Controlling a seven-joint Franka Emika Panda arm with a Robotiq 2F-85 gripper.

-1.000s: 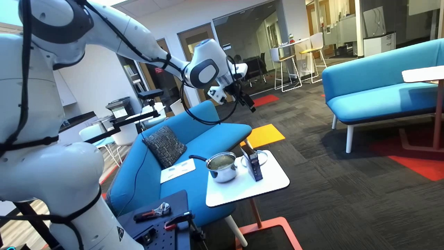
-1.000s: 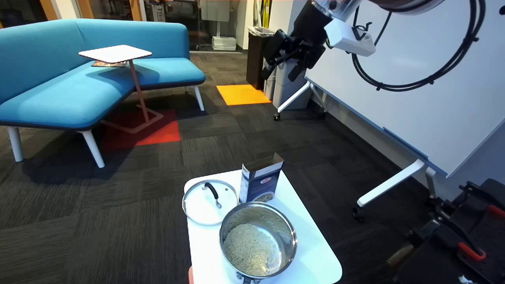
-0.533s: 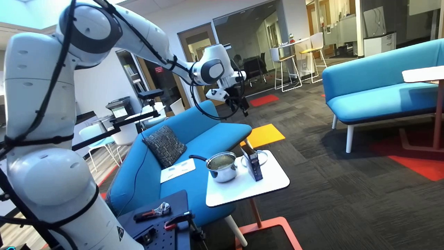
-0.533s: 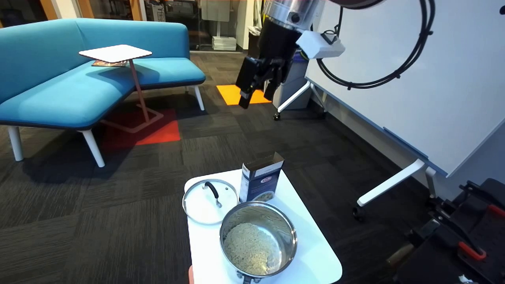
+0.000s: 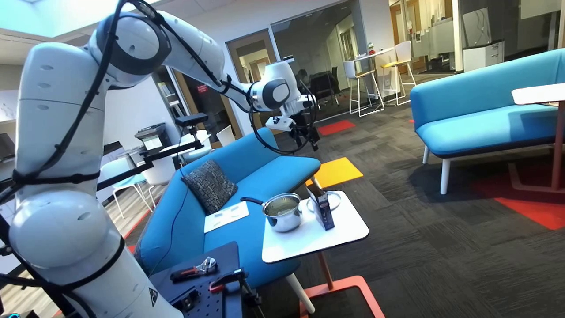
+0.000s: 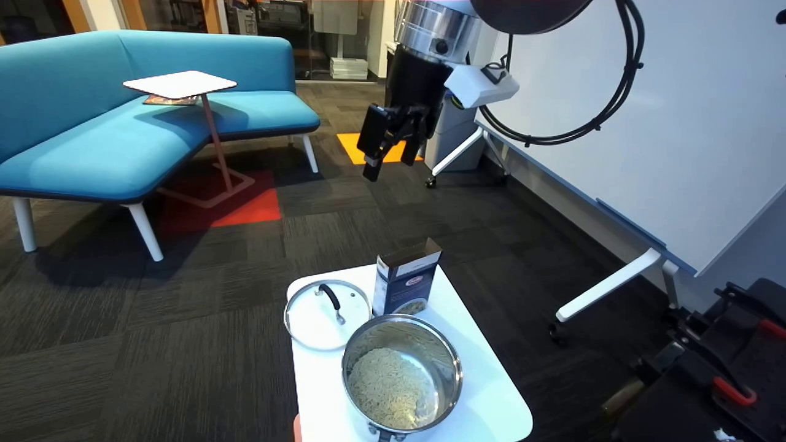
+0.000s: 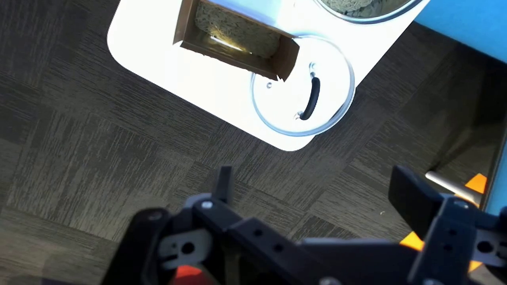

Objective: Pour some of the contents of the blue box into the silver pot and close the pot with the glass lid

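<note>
Dark carpet [image 6: 184, 344] spreads below the silver pot [image 5: 287, 222]. Blue sofa [image 5: 260, 176] runs alongside the pot, seat lower than the pot. Robot arm [image 5: 48, 132] stretched out, wrist end well above the pot's level. White-topped bench [image 5: 304, 243] directly under the pot. Patterned grey cushion [image 5: 210, 185] on the sofa, well apart from the pot, on the side where the pot's black handle [image 5: 251, 200] points.

Jaws hang higher than the pot and off to one side of it, pointing down. Parted wide, released; wrist view gives carpet filling the gap between them. Well apart from the pot and from everything else on the bench.

Pot itself upright, uncovered, mouth up. Blue box [image 6: 402, 285] stands upright just beside the pot, brown cardboard mouth facing up. Glass lid [image 6: 322, 322] lies flat just beside the pot; wrist view puts its rim slightly past the bench edge. Lid and box touching or not, cannot tell. Pale grains [image 6: 387, 383] heaped toward one wall inside the pot, bright steel showing opposite; like grains down in the box. Curved black grip [image 7: 314, 95] atop the lid, near the pot
</note>
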